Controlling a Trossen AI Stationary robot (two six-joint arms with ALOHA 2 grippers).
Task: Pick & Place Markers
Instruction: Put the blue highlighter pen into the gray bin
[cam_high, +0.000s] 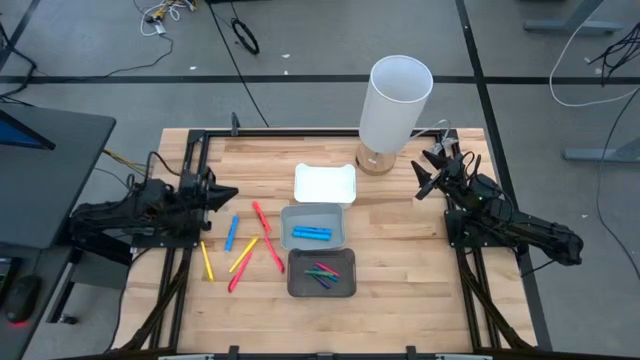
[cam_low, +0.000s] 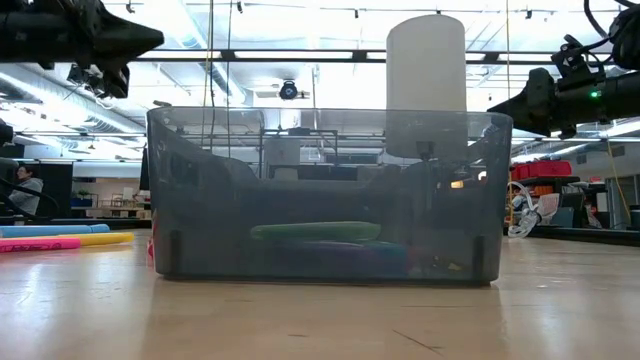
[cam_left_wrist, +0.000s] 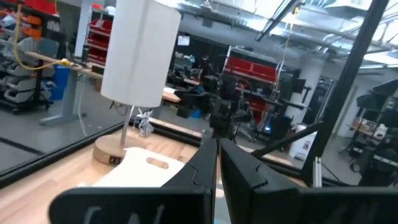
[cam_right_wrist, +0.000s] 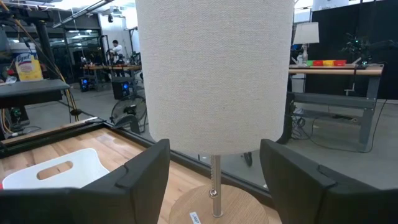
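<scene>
Left end effector shut and empty near the table's left edge; right end effector open, empty, beside lamp.

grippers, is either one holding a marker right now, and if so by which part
Nothing is held. The left gripper is shut on nothing, the right gripper is open and empty near the lamp; loose markers lie on the table.

Six loose markers, three trays, one lamp
</scene>
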